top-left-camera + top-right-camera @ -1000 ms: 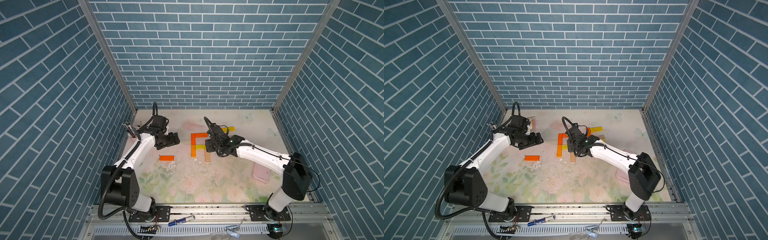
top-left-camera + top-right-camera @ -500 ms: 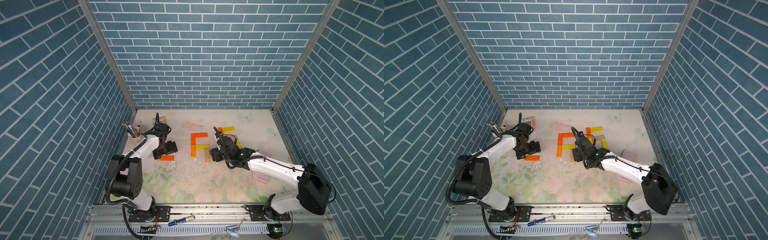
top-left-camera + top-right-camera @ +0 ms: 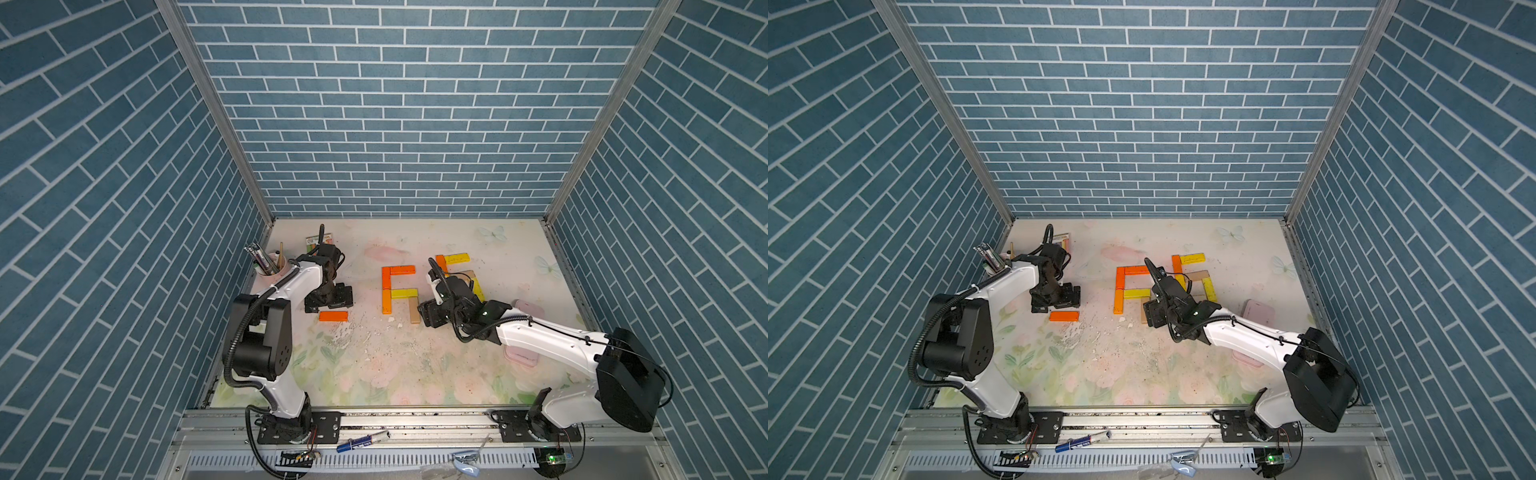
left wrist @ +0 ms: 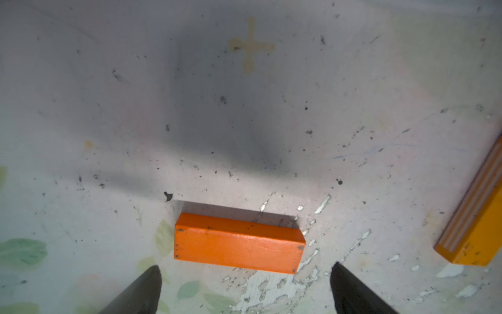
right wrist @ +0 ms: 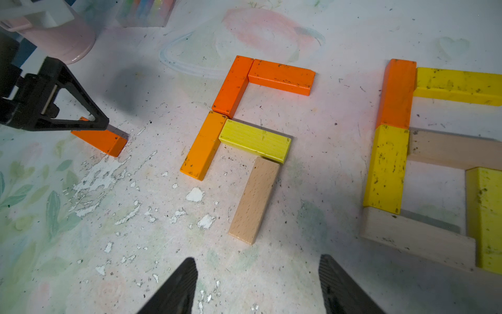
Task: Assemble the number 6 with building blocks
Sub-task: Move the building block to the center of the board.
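Note:
Five building blocks form a partial number 6 (image 3: 392, 286): two orange bars (image 5: 281, 77), a lighter orange one (image 5: 203, 145), a yellow one (image 5: 255, 141) and a tan one (image 5: 254, 199) lying slightly askew. My right gripper (image 5: 258, 261) stands open just short of the tan bar's near end, holding nothing; both top views show it there (image 3: 432, 316) (image 3: 1152, 316). A loose orange block (image 4: 239, 243) lies flat to the left (image 3: 333, 316). My left gripper (image 4: 245, 266) is open, its fingertips (image 4: 154, 274) just short of that block, apart from it.
A second figure of orange, yellow and tan bars (image 5: 388, 168) lies right of the partial 6. A pink cup of pens (image 3: 268, 268) and a chalk pack (image 3: 318, 241) stand at the back left. A pink tray (image 3: 530, 309) lies by the right arm. The mat's paint is flaking (image 3: 345, 336).
My right gripper opened, left the tan bar on the mat and drew back toward the front. My left gripper opened wider and came down to the loose orange block.

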### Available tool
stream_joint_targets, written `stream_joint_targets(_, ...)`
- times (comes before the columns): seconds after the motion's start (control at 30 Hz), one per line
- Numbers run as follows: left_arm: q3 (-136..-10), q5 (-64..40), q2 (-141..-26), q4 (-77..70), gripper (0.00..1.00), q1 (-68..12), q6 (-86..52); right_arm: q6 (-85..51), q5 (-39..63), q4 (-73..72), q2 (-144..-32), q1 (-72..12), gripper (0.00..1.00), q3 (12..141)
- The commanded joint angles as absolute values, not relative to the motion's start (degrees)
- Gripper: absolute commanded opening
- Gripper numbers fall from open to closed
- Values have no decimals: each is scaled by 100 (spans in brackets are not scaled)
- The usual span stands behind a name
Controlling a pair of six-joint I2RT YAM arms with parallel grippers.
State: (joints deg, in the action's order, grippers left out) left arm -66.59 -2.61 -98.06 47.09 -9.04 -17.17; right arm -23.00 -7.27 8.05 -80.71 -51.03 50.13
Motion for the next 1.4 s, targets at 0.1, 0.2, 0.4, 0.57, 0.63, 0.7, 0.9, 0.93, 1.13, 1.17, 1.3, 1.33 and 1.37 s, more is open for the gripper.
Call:
stream_joint_targets(0.1,-6441,-207,-9784,4490,97,-800,-1189,-2048,-752,672,-7792,-5084,74,4843)
stream_joint_targets(0.2,-6442,-339,-9861,4430,97,-782,-1052,-2021,-730,629,-7796,-5086,74,4820)
stream_joint_targets(0.4,-6498,-501,-10106,4501,98,-765,-893,-1991,-677,565,-7796,-5080,74,4782)
stream_joint_targets(0.57,-6511,-576,-10263,4518,98,-730,-827,-1947,-642,495,-7731,-5083,74,4718)
stream_joint_targets(0.63,-6503,-599,-10312,4493,99,-729,-826,-1935,-647,466,-7687,-5085,74,4689)
stream_joint_targets(0.7,-6500,-609,-10377,4499,99,-729,-827,-1934,-652,442,-7661,-5081,74,4650)
stream_joint_targets(0.9,-6548,-588,-10486,4571,97,-729,-885,-1927,-692,448,-7594,-5080,74,4601)
stream_joint_targets(0.93,-6532,-582,-10470,4562,96,-729,-911,-1925,-703,456,-7587,-5076,74,4591)
stream_joint_targets(1.13,-6463,-745,-10317,4675,87,-772,-1237,-1966,-842,508,-7507,-5081,73,4587)
stream_joint_targets(1.17,-6405,-767,-10241,4667,86,-818,-1297,-1986,-887,518,-7477,-5085,73,4575)
stream_joint_targets(1.3,-6186,-807,-9887,4655,86,-1114,-1582,-2078,-1099,531,-7328,-5079,72,4528)
stream_joint_targets(1.33,-6145,-808,-9831,4679,86,-1180,-1681,-2091,-1168,536,-7292,-5077,72,4511)
stream_joint_targets(1.37,-6098,-823,-9766,4693,86,-1263,-1821,-2107,-1239,532,-7249,-5075,72,4492)
